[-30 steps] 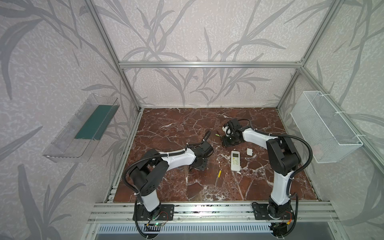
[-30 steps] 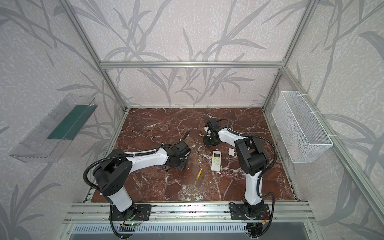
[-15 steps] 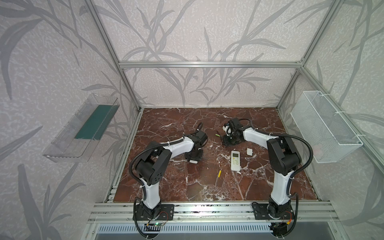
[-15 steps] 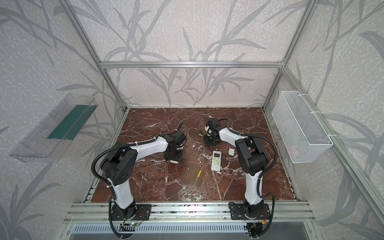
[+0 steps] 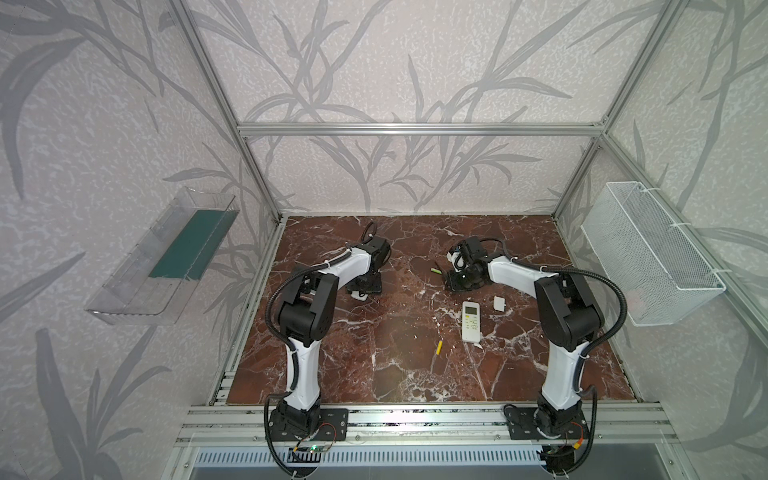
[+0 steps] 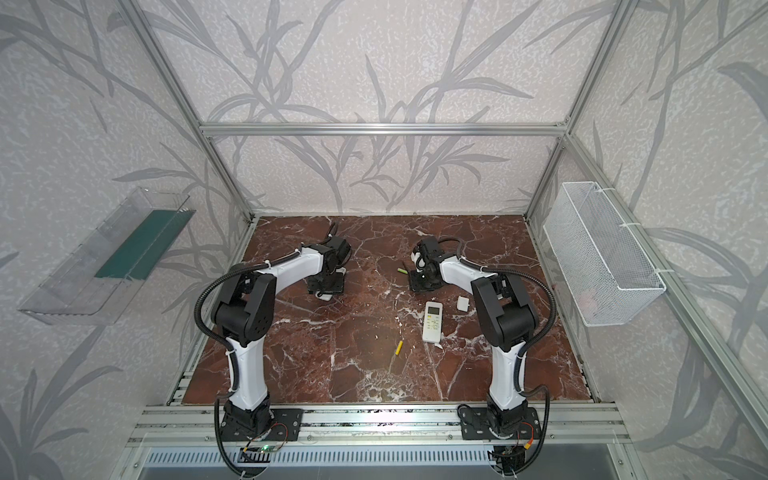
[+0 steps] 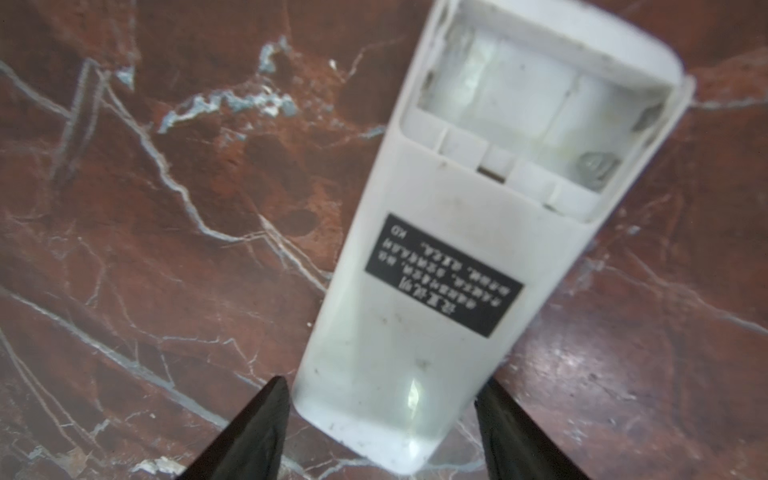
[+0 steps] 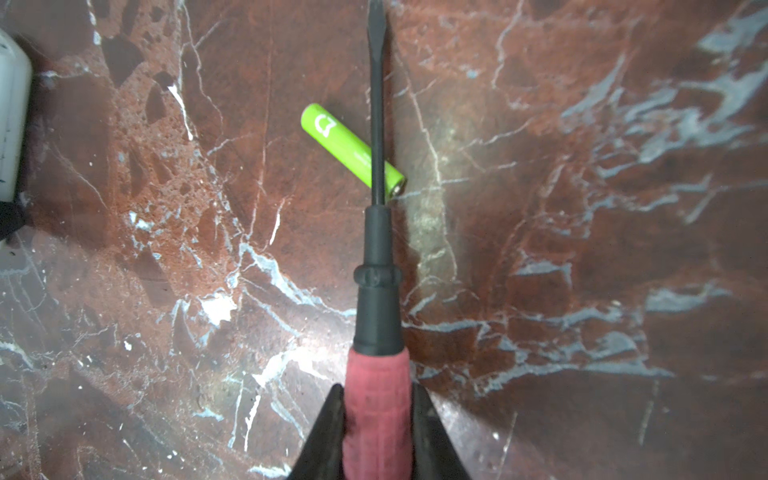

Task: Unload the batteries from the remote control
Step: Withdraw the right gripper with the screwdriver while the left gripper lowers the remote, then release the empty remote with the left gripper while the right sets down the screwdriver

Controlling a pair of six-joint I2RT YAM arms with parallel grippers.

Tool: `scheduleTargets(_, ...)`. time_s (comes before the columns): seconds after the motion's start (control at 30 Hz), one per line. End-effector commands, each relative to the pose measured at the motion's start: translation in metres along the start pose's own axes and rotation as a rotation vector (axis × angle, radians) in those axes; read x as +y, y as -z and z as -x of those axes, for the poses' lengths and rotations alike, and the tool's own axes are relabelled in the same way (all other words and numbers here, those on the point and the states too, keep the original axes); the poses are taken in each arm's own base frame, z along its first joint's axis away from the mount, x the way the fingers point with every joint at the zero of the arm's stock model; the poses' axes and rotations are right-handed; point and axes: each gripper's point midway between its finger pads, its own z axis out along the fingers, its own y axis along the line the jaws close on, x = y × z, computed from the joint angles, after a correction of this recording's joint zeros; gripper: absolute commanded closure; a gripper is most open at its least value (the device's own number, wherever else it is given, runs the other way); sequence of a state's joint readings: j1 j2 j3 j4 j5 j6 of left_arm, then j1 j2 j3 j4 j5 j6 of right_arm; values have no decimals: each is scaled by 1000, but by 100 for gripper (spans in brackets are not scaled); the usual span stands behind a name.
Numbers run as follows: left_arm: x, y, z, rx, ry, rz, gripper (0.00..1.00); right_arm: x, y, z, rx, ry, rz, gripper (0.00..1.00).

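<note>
Fingers (image 7: 257, 432) of the left gripper (image 7: 382, 380) stand wide, straddling the end of one white remote (image 7: 457, 270) that lies back-up on the marble table (image 7: 145, 208), battery bay uncovered and contact springs showing, while the right gripper (image 8: 377, 390) is clamped on the red handle of the single screwdriver (image 8: 376, 291). Count two batteries out on the marble: a green battery (image 8: 353, 149), crossed by the screwdriver shaft in the right wrist view, and a yellow battery (image 5: 439, 347) just beside a second remote (image 5: 471, 322), face-up, with one small white cover (image 5: 500, 303) near it

Open floor (image 5: 386, 332) beside remote (image 5: 471, 322)
</note>
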State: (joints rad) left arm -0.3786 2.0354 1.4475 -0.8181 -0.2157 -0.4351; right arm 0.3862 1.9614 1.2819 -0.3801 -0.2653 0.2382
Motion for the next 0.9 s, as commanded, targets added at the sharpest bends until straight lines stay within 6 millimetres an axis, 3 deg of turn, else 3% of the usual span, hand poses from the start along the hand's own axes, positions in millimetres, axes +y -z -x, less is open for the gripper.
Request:
scheduleTargets(0.0, 7, -4, -8, 38, -24, 50, 21, 1, 14, 1, -22, -2, 12, 100)
scheduleTargets(0.3, 3, 7, -4, 15, -9, 4, 0, -11, 34, 10, -80, -24, -6, 100)
scheduleTargets(0.63, -3, 37, 5, -57, -6, -67, 0, -43, 36, 1, -78, -59, -86, 100)
scheduleTargets(0.87, -4, 45, 6, -83, 4, -99, 0, -63, 30, -11, -52, -61, -166, 100)
